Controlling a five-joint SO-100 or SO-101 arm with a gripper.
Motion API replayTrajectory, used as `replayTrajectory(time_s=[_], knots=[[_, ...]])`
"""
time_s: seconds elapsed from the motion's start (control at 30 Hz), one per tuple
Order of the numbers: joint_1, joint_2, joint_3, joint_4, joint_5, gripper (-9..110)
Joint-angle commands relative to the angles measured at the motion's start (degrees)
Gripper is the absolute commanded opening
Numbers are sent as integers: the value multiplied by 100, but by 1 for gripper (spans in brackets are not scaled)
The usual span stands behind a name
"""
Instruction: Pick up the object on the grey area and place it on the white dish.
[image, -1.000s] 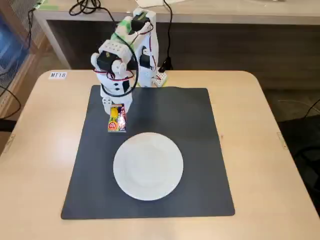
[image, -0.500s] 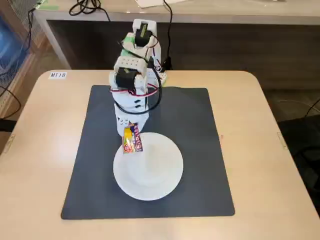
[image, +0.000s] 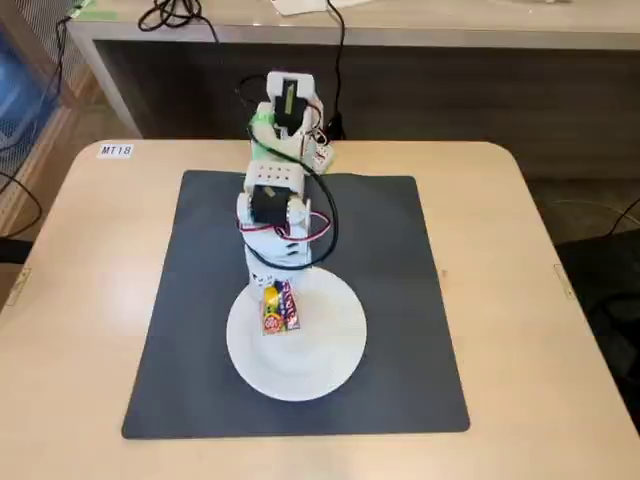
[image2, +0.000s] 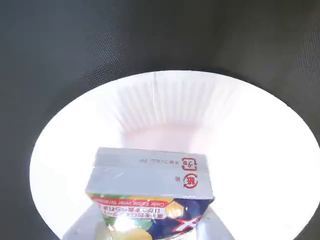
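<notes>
The small yellow and dark blue box with red and white print is over the far left part of the white dish, which lies on the grey mat. My gripper reaches down from the arm at the mat's far side and is shut on the box. In the wrist view the box fills the lower middle, white top face up, with white finger parts at its lower corners around my gripper. The dish spreads beneath it on the mat. I cannot tell whether the box touches the dish.
The mat lies on a beige table with a small "MT18" label at the far left. The arm's base stands at the far edge with cables. A desk with black cables runs behind.
</notes>
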Motion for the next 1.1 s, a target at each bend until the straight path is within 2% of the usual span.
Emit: replayTrajectory(time_s=[0.0,0.2,0.4,0.6,0.7,0.83,0.97,1.07], knots=[[-62,-88,-536,9,62,6],[-79,-483,-835,9,79,5],[-105,-738,-835,149,62,11],[-132,-580,-800,519,-62,23],[-141,-211,-756,536,-343,32],[-88,439,-686,536,-800,36],[-53,967,-835,527,-1477,37],[-9,1230,-1213,501,-2303,25]])
